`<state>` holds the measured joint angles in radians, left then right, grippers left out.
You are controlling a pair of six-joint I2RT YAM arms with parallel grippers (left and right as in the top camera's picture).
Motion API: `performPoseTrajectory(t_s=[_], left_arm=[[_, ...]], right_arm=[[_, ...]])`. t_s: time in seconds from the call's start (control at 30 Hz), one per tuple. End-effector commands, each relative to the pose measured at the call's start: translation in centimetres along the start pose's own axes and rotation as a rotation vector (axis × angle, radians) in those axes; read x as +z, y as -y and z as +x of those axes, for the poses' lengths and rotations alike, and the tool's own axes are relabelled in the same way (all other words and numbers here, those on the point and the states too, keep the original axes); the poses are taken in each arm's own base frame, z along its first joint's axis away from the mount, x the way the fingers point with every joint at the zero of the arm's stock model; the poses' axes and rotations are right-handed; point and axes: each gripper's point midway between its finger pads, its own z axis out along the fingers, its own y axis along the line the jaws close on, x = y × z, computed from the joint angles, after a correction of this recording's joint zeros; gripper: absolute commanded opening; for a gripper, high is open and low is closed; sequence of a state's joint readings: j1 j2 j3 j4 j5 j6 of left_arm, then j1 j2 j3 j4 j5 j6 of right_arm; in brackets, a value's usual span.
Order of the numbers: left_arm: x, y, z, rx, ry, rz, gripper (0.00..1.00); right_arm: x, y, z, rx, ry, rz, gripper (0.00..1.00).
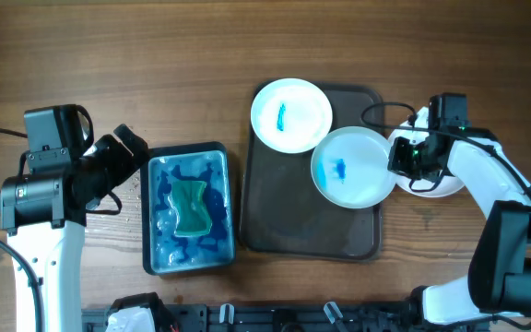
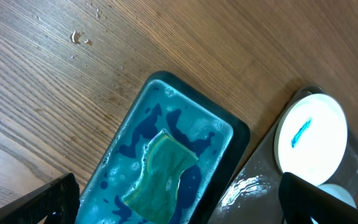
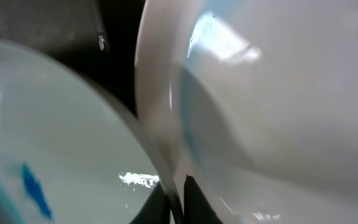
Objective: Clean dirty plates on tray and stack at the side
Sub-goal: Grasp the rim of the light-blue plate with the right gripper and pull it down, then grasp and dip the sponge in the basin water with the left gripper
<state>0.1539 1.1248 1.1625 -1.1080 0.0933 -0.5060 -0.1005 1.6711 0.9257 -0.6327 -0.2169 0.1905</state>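
Overhead: smeared plate (image 1: pixel 289 115) at the tray's (image 1: pixel 284 221) 11 o'clock. Held plate (image 1: pixel 348 169), also smeared, at 3 o'clock, right fingers (image 1: pixel 401 157) clamping its rim. Clean plate (image 1: pixel 438 188) aside. Left wrist: left fingers (image 2: pixel 48 202) spread open, sponge (image 2: pixel 160 177) untouched. Right wrist: the smear looks unwiped.

2 white plates, each with a blue smear, on dark tray (image 1: pixel 307 221). Rear plate (image 1: pixel 291 114) lies flat at the far-left corner, overhanging the edge. 2nd plate (image 1: pixel 353 166) sits at the tray's right edge, rim clamped in right pincer (image 1: pixel 397 159). 3rd plate (image 1: pixel 436 187) is just right of the tray, mostly hidden.
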Motion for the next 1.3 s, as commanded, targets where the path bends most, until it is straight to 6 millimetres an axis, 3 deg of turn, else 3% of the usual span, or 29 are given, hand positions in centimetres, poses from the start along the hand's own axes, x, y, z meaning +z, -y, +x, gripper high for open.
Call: performPoseTrajectory(t_s=[0.0, 0.23, 0.4, 0.53, 0.63, 0.73, 0.83, 0.93, 1.1, 1.27], left_arm=[[-0.5, -0.1, -0.6, -0.001, 0.026, -0.007, 1.0], [-0.5, 0.2, -0.4, -0.001, 0.013, 0.011, 1.0], [-0.2, 1.8, 0.8, 0.001, -0.065, 0.099, 1.0], [0.7, 1.6, 1.8, 0.008, -0.125, 0.069, 1.0], [1.8, 1.9, 2.9, 0.048, -0.187, 0.049, 0.99], [2.9, 2.3, 4.6, 0.102, -0.264, 0.02, 0.95], [4.2, 2.3, 6.5, 0.15, -0.333, -0.029, 1.0], [5.8, 1.3, 8.0, 0.191, -0.375, -0.114, 0.99], [9.9, 0.4, 10.2, 0.251, -0.41, -0.193, 0.82], [14.1, -2.3, 11.5, 0.225, -0.404, -0.321, 0.74]], right_arm=[[0.6, 0.9, 1.1, 0.003, -0.045, 0.042, 0.04], [-3.7, -0.8, 2.1, -0.012, -0.004, -0.007, 0.04], [-6.0, -3.3, 4.6, -0.067, -0.034, -0.062, 0.04], [-4.3, -5.5, 8.1, -0.165, -0.113, -0.066, 0.04], [-1.8, -6.8, 10.1, -0.182, -0.127, -0.073, 0.04], [0.6, -6.4, 11.2, -0.137, -0.094, -0.017, 0.04], [1.2, -5.1, 10.7, -0.043, -0.043, 0.06, 0.05], [0.8, -5.0, 9.4, -0.039, -0.001, 0.072, 0.1], [-0.1, -6.0, 8.6, -0.073, 0.001, 0.052, 0.23], [-0.7, -6.2, 8.7, -0.086, -0.017, 0.058, 0.34]])
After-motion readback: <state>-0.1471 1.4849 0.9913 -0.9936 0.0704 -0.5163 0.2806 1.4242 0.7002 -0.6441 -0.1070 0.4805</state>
